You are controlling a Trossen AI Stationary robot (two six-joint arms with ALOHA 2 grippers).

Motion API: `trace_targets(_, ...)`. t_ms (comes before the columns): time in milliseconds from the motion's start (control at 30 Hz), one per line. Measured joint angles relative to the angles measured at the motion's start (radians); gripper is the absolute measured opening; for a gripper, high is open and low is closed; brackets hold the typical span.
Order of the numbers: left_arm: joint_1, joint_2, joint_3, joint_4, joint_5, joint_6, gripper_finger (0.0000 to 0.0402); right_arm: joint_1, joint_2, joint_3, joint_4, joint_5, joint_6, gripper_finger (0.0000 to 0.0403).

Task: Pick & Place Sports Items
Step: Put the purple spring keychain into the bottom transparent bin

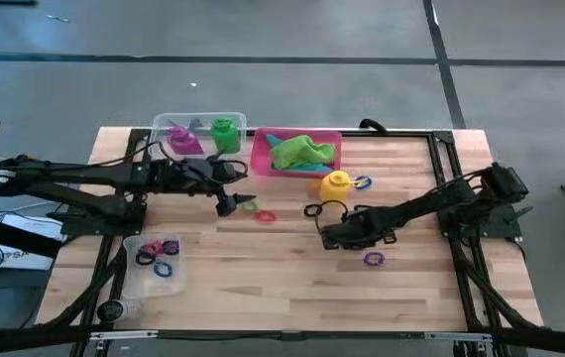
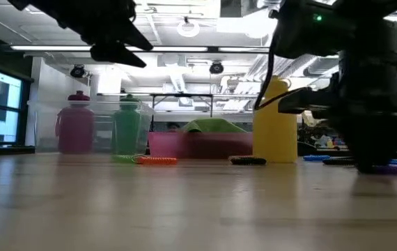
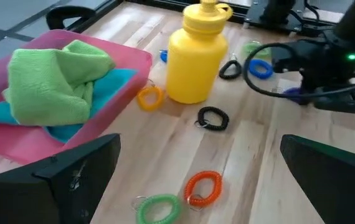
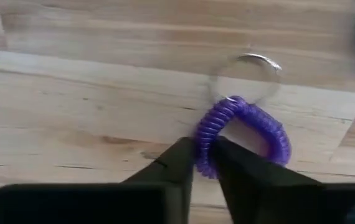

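My right gripper (image 4: 203,167) points down a little right of the table's centre and is shut on a purple coil ring (image 1: 374,259) with a metal key ring (image 4: 247,70). My left gripper (image 3: 196,186) hangs open above the table's left middle, over a green ring (image 3: 159,208) and an orange ring (image 3: 202,186). A yellow bottle (image 1: 336,182) stands upright on the table beside the pink tray (image 1: 263,159). In the tray a green cloth (image 1: 302,151) lies over a teal cloth (image 3: 112,84). A purple bottle (image 1: 183,139) and a green bottle (image 1: 226,132) stand in a clear tub. My right gripper pinches one side of the purple ring's coil (image 4: 206,134) between its two fingers, on the side away from the metal key ring. The fingers come from above, pointing down. The ring lies on the table.
A black ring (image 3: 213,118), an orange-yellow ring (image 3: 149,98) and blue rings (image 3: 260,68) lie around the yellow bottle. A second clear tub (image 1: 134,248) at the near left holds several rings. The near middle of the wooden table (image 1: 282,288) is bare.
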Motion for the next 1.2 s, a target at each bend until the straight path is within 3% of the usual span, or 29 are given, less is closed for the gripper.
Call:
trace_targets(100,0.006,0.0,0.0,0.0,0.0,0.0,0.036,0.001,0.0,0.0,-0.006,0.015,-0.003,0.0007)
trace_targets(400,0.006,0.0,0.0,0.001,0.0,0.0,0.036,0.007,-0.056,-0.002,0.016,0.055,-0.06,0.0003)
trace_targets(633,0.006,-0.013,0.0,0.004,-0.001,-0.002,0.036,0.012,-0.233,0.002,0.02,0.104,-0.199,0.0001)
trace_targets(933,0.01,-0.07,0.0,0.013,-0.001,-0.024,0.036,0.016,-0.451,0.003,0.021,0.244,-0.41,0.0)
trace_targets(1200,0.008,-0.13,0.0,0.034,0.0,0.02,0.036,-0.03,-0.545,0.003,0.196,0.296,-0.57,0.0)
